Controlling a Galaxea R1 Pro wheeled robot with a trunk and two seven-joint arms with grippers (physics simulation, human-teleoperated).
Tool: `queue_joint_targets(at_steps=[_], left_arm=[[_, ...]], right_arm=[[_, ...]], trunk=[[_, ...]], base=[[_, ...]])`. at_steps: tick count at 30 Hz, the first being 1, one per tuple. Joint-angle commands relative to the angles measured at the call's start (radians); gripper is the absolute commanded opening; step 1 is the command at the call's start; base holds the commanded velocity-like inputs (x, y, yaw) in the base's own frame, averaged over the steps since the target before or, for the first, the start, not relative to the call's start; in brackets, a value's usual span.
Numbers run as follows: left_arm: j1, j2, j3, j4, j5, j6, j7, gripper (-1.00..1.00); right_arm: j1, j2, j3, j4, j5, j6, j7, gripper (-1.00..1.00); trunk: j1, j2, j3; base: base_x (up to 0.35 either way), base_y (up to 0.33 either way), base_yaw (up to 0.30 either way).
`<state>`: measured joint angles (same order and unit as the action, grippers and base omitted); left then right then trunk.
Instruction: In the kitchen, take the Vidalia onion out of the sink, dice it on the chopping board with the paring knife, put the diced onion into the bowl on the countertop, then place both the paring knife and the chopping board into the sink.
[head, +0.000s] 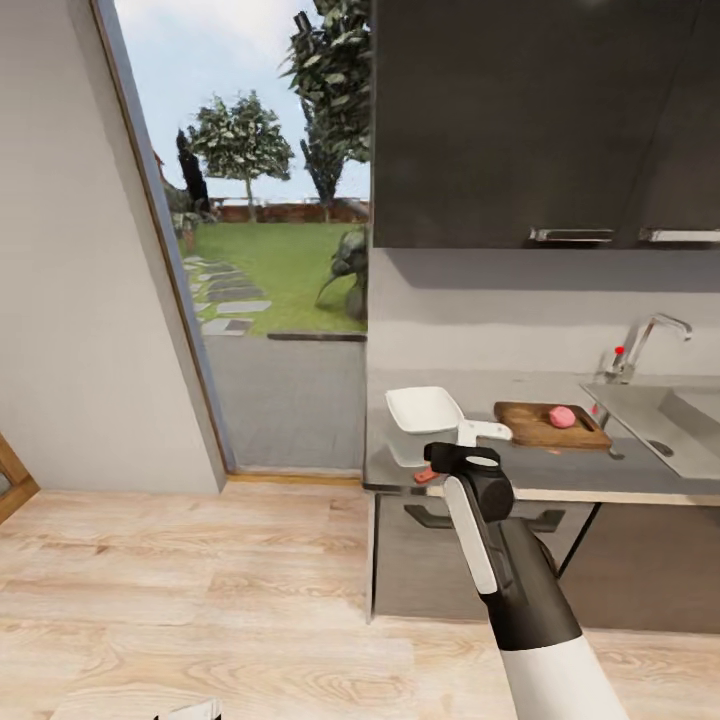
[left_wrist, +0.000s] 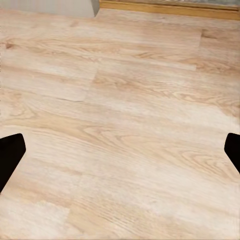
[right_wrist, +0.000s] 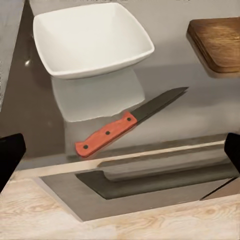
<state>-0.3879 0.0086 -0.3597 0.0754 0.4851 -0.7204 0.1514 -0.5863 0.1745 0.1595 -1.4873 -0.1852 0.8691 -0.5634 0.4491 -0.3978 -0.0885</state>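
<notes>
On the grey countertop (head: 585, 470) stands the white bowl (head: 424, 408), with the brown chopping board (head: 548, 427) to its right. A pinkish onion (head: 562, 417) rests on the board. The paring knife (right_wrist: 127, 121) lies flat near the counter's front edge, just in front of the bowl (right_wrist: 92, 42), orange-red handle toward the edge. My right gripper (right_wrist: 120, 152) hovers open above the knife, touching nothing. A corner of the board (right_wrist: 217, 42) shows in the right wrist view. The sink (head: 672, 428) lies right of the board. My left gripper (left_wrist: 120, 150) is open over the floor.
A chrome tap (head: 640, 345) with a red-tipped lever rises behind the sink. Black upper cabinets (head: 540, 120) hang over the counter. A tall glass opening (head: 270, 250) to the garden sits left of the counter. Light wood floor (head: 200, 590) spreads in front.
</notes>
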Motion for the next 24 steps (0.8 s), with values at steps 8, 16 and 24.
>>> queue_joint_targets(at_steps=[8,16,24], left_arm=[[-0.002,-0.001,-0.008,0.003,0.001,-0.004,0.005,1.0],[-0.002,-0.001,-0.008,0.003,0.001,-0.003,0.005,1.0],[-0.002,0.0,-0.008,0.003,0.001,-0.004,0.005,1.0]], right_arm=[[-0.001,0.0,-0.035,-0.001,-0.011,0.002,-0.01,1.0],[-0.001,0.0,-0.061,0.013,-0.01,0.002,-0.01,1.0],[-0.001,0.0,-0.063,0.09,-0.01,-0.002,-0.008,1.0]], trunk=[[0.001,-0.002,-0.002],[0.001,-0.002,-0.002],[0.001,-0.002,-0.002]], base=[[0.054,0.045,0.0],[0.148,0.002,0.0],[0.259,0.0,0.0]])
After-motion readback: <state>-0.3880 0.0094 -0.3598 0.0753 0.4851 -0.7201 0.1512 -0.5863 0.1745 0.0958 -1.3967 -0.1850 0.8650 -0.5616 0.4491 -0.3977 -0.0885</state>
